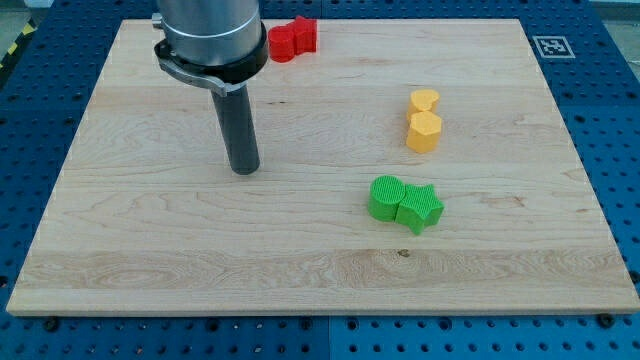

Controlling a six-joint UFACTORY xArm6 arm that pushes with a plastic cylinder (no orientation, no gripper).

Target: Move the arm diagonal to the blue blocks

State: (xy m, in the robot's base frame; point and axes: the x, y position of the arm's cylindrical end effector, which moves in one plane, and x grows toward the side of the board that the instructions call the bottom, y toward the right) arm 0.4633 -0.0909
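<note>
No blue block shows in the camera view. My tip (243,170) rests on the wooden board (150,250), left of centre. Two red blocks (293,39) sit touching at the view's top, right of the arm's body, which may hide things behind it. A yellow heart-like block (424,100) touches a yellow hexagon block (424,131) at the right. A green round block (386,197) touches a green star block (421,208) to the lower right of my tip.
The board lies on a blue perforated table (610,120). A black-and-white marker tag (548,46) sits at the board's top right corner.
</note>
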